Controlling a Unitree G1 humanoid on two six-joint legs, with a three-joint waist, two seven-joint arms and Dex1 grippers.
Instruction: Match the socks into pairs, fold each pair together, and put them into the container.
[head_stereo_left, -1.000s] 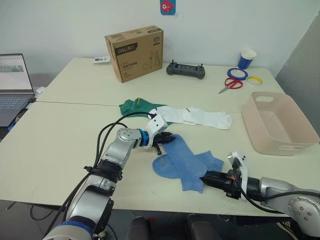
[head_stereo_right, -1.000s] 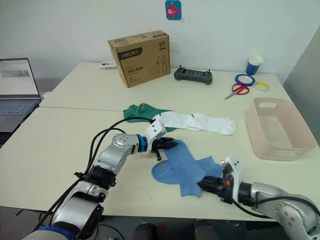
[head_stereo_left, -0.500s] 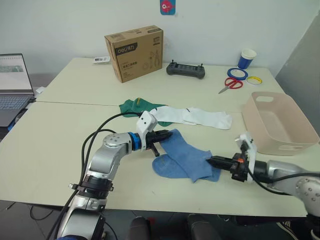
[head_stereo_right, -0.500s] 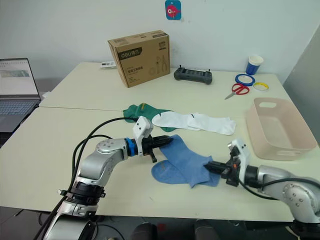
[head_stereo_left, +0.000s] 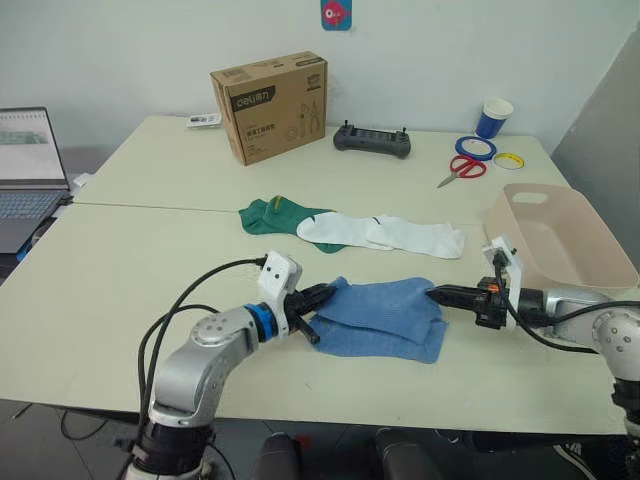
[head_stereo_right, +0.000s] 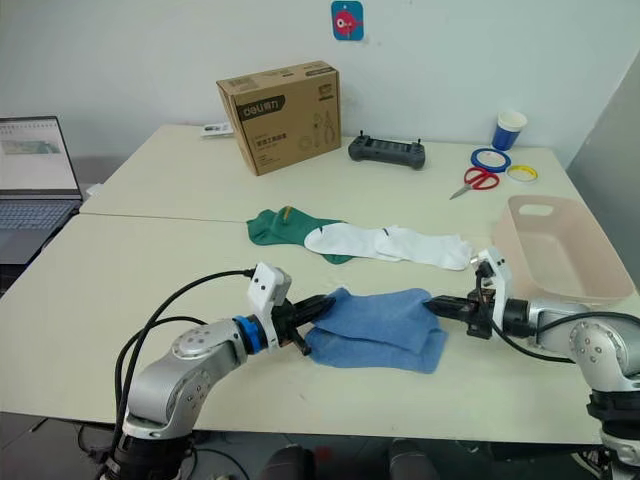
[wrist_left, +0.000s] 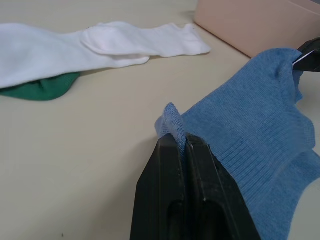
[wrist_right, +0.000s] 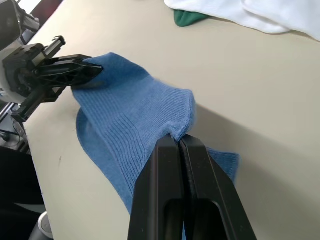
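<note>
The two light blue socks (head_stereo_left: 385, 315) lie stacked near the table's front, the upper one held stretched between both grippers. My left gripper (head_stereo_left: 325, 296) is shut on its left edge (wrist_left: 172, 125). My right gripper (head_stereo_left: 437, 293) is shut on its right edge (wrist_right: 179, 131). Behind them lie two white socks (head_stereo_left: 385, 233) in a row, overlapping a dark green sock (head_stereo_left: 270, 215) at their left end. The pale pink container (head_stereo_left: 555, 243) stands at the right, just behind my right arm.
A brown cardboard box (head_stereo_left: 268, 105), a black controller (head_stereo_left: 372, 140), scissors (head_stereo_left: 460, 168), tape rolls (head_stereo_left: 474, 147) and a blue cup (head_stereo_left: 493, 117) sit along the back. A laptop (head_stereo_left: 28, 175) is at the far left.
Both grippers have shut on the upper blue sock and risen, the left toward the front left and the right toward the container. The socks went from a crumpled cross to a stack with the upper one stretched.
</note>
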